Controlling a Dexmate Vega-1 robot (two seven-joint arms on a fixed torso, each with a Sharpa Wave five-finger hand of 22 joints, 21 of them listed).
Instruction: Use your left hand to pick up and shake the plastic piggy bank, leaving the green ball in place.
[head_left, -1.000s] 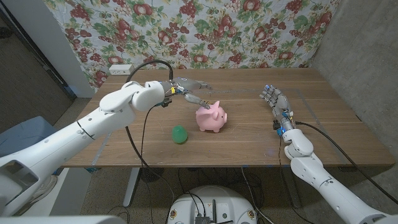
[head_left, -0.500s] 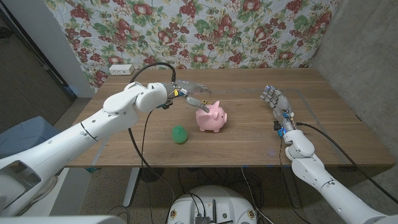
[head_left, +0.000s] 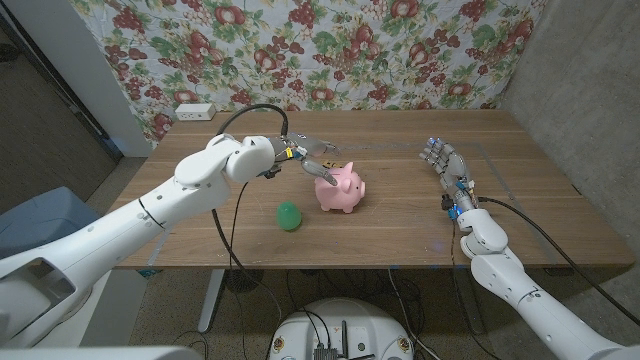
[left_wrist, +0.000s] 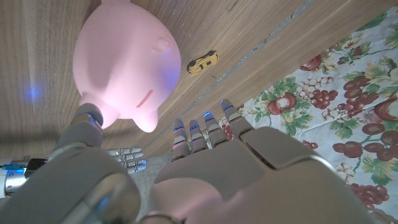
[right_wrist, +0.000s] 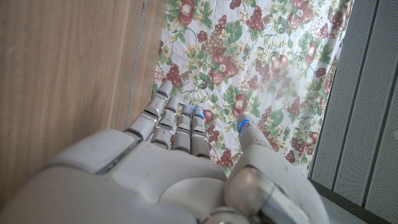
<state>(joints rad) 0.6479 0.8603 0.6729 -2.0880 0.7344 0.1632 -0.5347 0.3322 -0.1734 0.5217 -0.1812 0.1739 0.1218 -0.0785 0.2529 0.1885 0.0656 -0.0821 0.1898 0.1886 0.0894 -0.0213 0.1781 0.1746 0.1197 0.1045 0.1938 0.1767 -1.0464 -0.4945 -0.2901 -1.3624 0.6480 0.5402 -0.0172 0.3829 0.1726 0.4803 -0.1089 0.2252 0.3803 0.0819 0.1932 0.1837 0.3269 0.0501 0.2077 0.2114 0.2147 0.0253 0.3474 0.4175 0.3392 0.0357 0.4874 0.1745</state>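
Standing upright — pink glossy piggy bank (head_left: 340, 189), slot on back.

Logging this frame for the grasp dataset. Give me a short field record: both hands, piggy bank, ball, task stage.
left hand: open, fingers spread over the piggy bank's back end, no grip seen
right hand: open, at the table's right side, holding nothing
piggy bank: pink, upright on the table
green ball: on the table, apart from the piggy bank, on its left and nearer the robot
task stage: reaching, bank not yet lifted
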